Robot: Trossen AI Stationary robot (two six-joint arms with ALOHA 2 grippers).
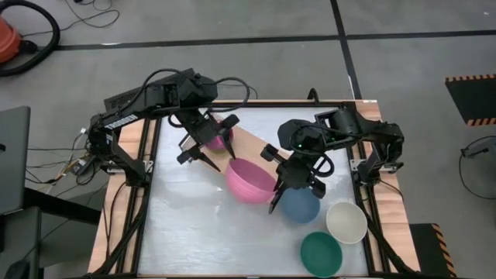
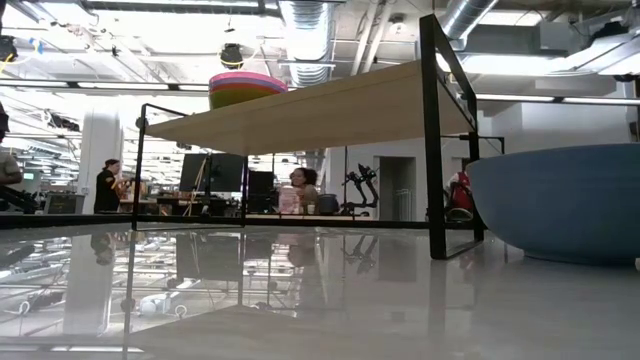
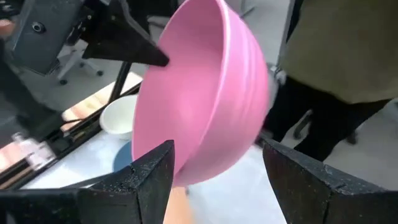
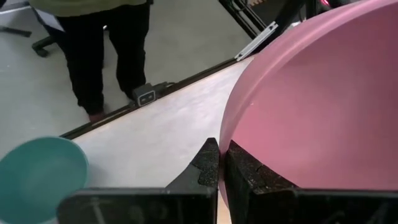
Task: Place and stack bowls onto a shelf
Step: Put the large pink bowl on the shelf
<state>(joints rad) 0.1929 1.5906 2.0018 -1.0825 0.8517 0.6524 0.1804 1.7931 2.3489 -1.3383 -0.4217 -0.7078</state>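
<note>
Right gripper (image 4: 221,163) is clamped on the rim of the large pink bowl (image 1: 249,179), held tilted above the table beside the shelf (image 1: 249,141). I judge the bowl light, rigid and slick; the rim is the sound hold. Left gripper (image 3: 214,171) stands spread, straddling the bowl's near rim and side wall, gripping nothing.

No readable txt, labels, brand names or nos. anywhere; white marking on left arm (image 1: 124,118) too small to read.
</note>
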